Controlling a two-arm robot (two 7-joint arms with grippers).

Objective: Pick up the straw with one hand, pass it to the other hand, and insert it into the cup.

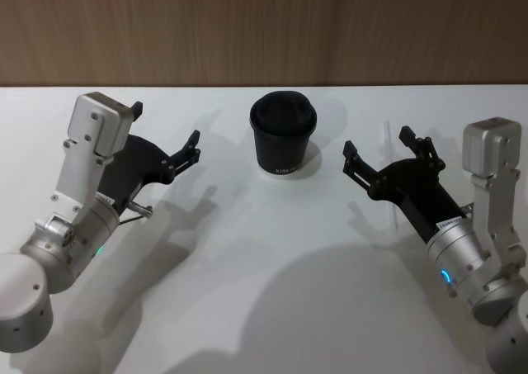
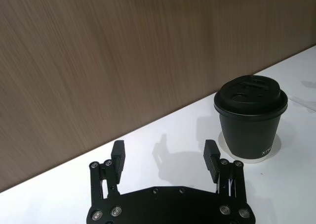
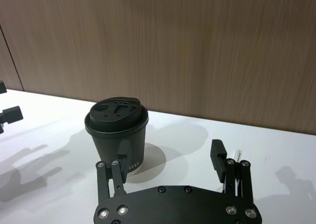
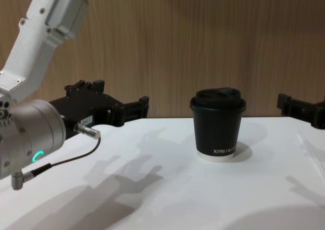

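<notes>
The black lidded cup (image 1: 283,139) stands upright at the back middle of the white table, between both arms; the chest view shows the cup (image 4: 218,123) from the side. My left gripper (image 1: 169,130) hovers open and empty to the cup's left, pointing toward the back wall, with the cup (image 2: 252,120) to the right of its fingers. My right gripper (image 1: 378,143) hangs open and empty to the cup's right, facing the cup (image 3: 117,130). The thin white straw (image 1: 388,134) lies faintly visible on the table beneath the right gripper, running front to back.
A brown wood-panel wall (image 1: 264,27) runs behind the table's back edge. The white tabletop (image 1: 264,267) stretches wide in front of the cup. A thin black cable (image 4: 66,161) loops off the left wrist.
</notes>
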